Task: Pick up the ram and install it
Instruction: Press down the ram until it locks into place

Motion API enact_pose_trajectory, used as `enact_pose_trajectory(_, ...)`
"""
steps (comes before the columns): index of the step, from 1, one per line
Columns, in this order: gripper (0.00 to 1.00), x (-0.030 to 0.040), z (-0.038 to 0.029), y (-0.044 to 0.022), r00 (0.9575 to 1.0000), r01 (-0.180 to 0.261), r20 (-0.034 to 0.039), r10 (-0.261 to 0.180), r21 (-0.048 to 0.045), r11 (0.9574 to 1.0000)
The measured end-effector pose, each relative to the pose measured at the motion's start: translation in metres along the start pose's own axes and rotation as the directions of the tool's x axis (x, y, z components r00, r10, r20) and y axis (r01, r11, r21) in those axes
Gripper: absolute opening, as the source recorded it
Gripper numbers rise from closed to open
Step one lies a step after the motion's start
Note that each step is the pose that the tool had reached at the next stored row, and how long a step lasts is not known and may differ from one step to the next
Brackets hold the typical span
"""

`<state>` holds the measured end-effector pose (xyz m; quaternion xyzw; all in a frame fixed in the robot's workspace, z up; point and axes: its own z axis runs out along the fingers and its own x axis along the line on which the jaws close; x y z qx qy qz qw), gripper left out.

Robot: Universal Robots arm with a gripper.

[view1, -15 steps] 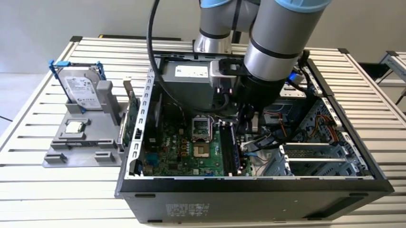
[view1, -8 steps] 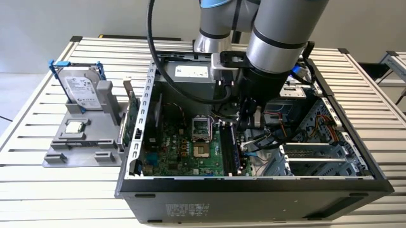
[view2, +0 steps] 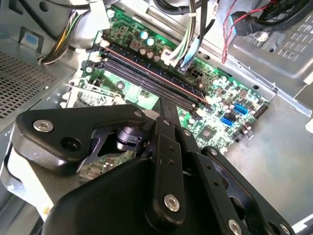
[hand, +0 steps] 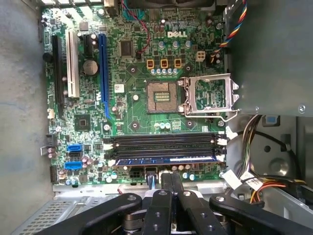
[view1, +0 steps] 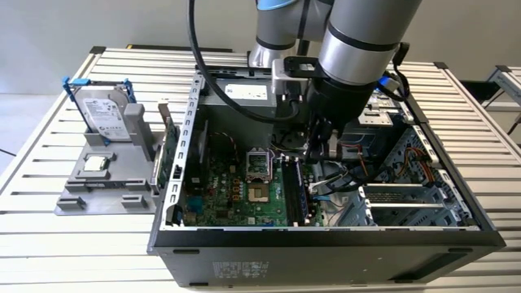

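The ram (hand: 166, 159) looks like a long thin stick standing edge-up in the memory slot nearest my fingers, on the green motherboard (hand: 137, 112) inside the open computer case (view1: 326, 244). The exterior view shows it as a dark upright strip (view1: 293, 189) beside the processor socket (view1: 258, 165). My gripper (hand: 171, 177) hangs just beyond that slot, off the board's edge, its two black fingers pressed together with nothing between them. In the second wrist view the gripper (view2: 166, 110) is a little short of the row of memory slots (view2: 146, 78).
On the exterior view's left, a grey holder (view1: 106, 189) carries a silver hard drive (view1: 106, 116) in a blue-handled frame, a processor chip (view1: 96, 163) and a green card (view1: 169, 152). Cable bundles (hand: 254, 171) and a metal drive cage (view1: 407, 201) crowd the case near the arm.
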<state>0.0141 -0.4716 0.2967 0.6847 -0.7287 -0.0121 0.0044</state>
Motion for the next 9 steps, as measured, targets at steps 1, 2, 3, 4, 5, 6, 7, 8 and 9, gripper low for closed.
enact_pose_trajectory(1, 0.00, 0.0000, -0.0010, 0.0000, 1.0000, 0.000, 0.0000, 0.000, 0.0000, 1.0000)
enact_pose_trajectory(2, 0.00, 0.0000, -0.0017, 0.0000, 1.0000, 0.000, 0.0000, 0.000, 0.0000, 1.0000)
enact_pose_trajectory(3, 0.00, 0.0000, -0.0021, 0.0000, 1.0000, 0.000, 0.0000, 0.000, 0.0000, 1.0000)
enact_pose_trajectory(4, 0.00, 0.0000, -0.0021, 0.0001, 1.0000, 0.000, 0.0002, 0.000, 0.0000, 1.0000)
enact_pose_trajectory(5, 0.00, 0.0000, -0.0021, 0.0000, 1.0000, 0.000, 0.0003, 0.000, 0.0001, 1.0000)
enact_pose_trajectory(6, 0.00, 0.0000, -0.0023, 0.0000, 1.0000, 0.000, -0.0002, 0.000, 0.0000, 1.0000)
enact_pose_trajectory(7, 0.00, 0.0000, -0.0022, 0.0000, 1.0000, 0.000, -0.0003, 0.000, 0.0000, 1.0000)
enact_pose_trajectory(8, 0.00, 0.0000, -0.0022, 0.0000, 1.0000, 0.000, -0.0003, 0.000, 0.0000, 1.0000)
enact_pose_trajectory(9, 0.00, 0.0000, -0.0022, 0.0000, 1.0000, 0.000, -0.0003, 0.000, 0.0000, 1.0000)
